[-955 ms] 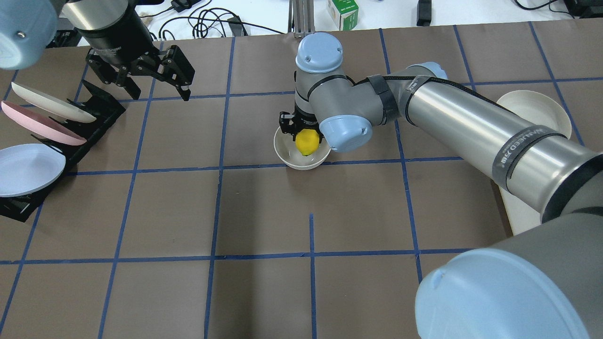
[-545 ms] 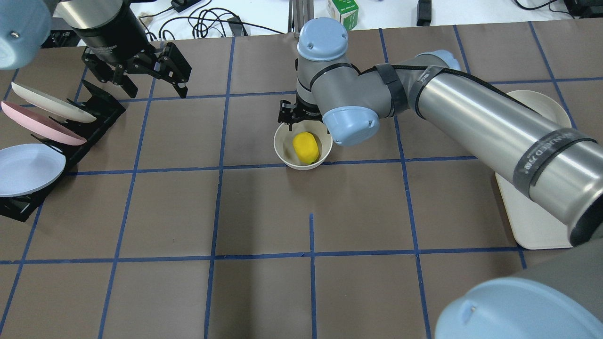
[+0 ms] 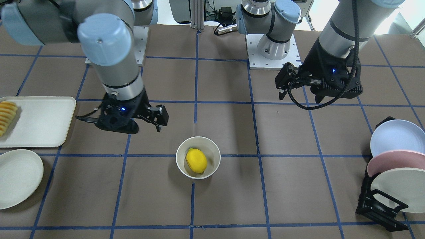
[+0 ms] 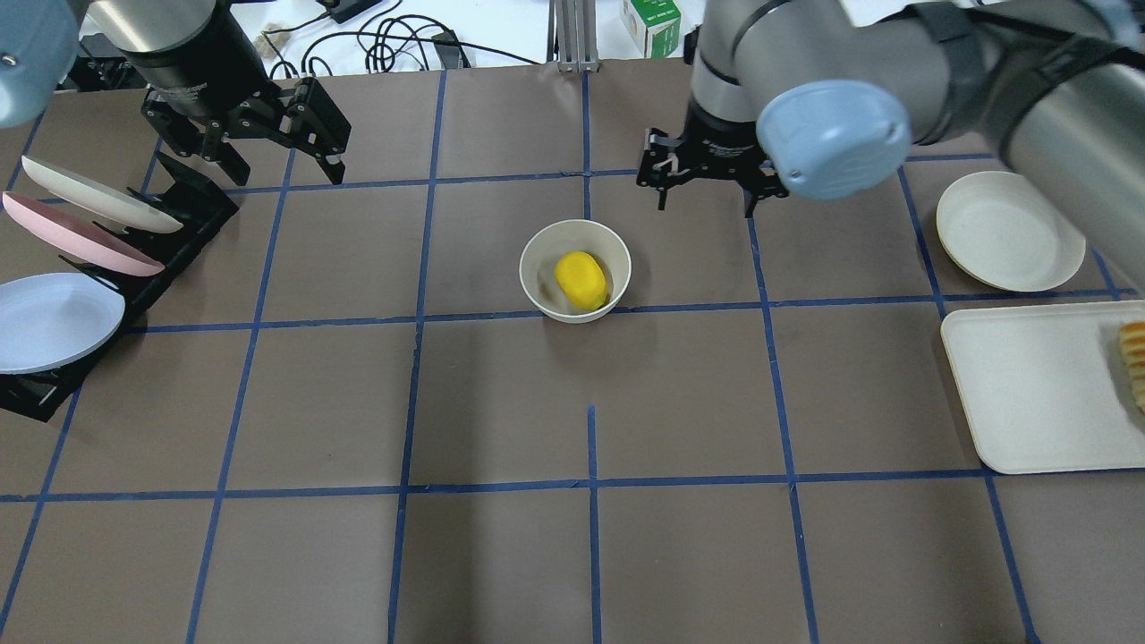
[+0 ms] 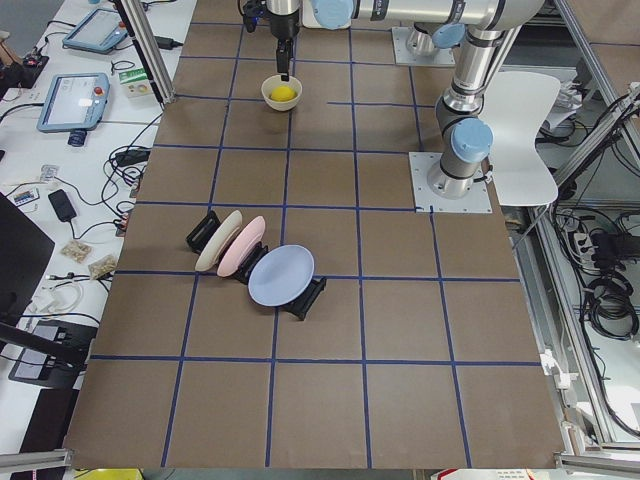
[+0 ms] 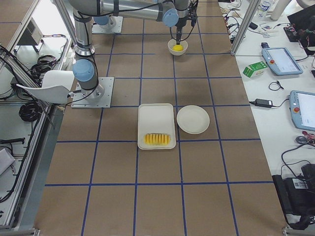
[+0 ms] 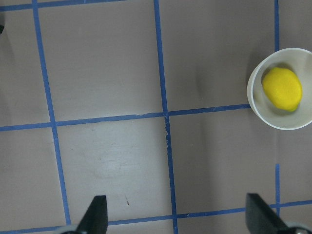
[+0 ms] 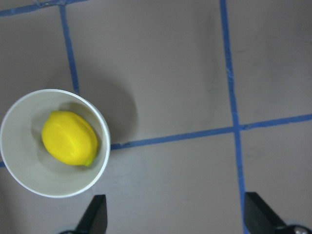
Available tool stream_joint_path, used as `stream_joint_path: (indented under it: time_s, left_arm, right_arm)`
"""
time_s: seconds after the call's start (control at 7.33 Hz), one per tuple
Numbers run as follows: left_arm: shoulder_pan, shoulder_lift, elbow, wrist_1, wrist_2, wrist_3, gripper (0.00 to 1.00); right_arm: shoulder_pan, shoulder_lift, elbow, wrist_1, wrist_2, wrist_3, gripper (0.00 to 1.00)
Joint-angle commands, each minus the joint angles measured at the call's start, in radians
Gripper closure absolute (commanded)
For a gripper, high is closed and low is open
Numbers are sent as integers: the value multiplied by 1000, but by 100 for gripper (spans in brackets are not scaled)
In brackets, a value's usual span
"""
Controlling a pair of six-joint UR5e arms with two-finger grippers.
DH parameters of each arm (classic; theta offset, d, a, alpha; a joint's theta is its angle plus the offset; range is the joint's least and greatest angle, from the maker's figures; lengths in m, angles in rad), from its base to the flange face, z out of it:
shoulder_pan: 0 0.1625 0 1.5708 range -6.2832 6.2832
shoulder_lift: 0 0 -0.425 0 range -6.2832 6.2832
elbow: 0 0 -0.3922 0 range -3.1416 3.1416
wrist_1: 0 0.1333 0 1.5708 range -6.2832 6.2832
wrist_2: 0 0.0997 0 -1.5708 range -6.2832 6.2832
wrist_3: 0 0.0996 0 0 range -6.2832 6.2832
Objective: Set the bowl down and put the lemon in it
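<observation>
Item 1. Bowl (image 4: pixel 546 258): off-white, deep, upright on the brown table (image 4: pixel 501 402), on a blue tape line.

Item 2. Lemon (image 4: pixel 580 280): yellow, whole, lying inside the bowl and leaning toward the wall on the robot's right.

Item 3. Right gripper (image 4: pixel 705 200): raised above the table, beyond the bowl and to its right, clear of the rim. Jaws spread wide, nothing between them.

Item 4. Left gripper (image 4: pixel 288 174): well to the left of the bowl, raised. Jaws spread wide, empty.

Item 5. Black rack (image 4: pixel 192 210): far left of the bowl, holding three tilted plates: off-white (image 4: pixel 89 201), pink (image 4: pixel 76 237), pale blue (image 4: pixel 54 320).

Item 6. Flat plate (image 4: pixel 1009 231): off-white, well to the right of the bowl.

Item 7. Tray (image 4: pixel 1038 394): off-white, right of the bowl and nearer the robot, just beside the flat plate. A ridged bread roll lies at the end farthest from the bowl.
</observation>
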State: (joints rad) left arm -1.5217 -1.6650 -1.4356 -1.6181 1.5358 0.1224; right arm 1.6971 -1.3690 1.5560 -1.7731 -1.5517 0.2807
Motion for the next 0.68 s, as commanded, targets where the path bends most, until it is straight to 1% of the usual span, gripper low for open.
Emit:
stream_joint_path:
  time_s: [0.0, 0.27, 0.55]
  left_arm:
    - [0, -2, 3, 0, 1, -1, 0]
    - [-1, -2, 7, -5, 6, -1, 0]
    - [-8, -12, 6, -3, 6, -1, 0]
  right_arm:
    - [-135, -128, 19, 173, -2, -98, 0]
    - [-143, -186, 59, 184, -2, -92, 0]
    - [-143, -197, 85, 181, -2, -95, 0]
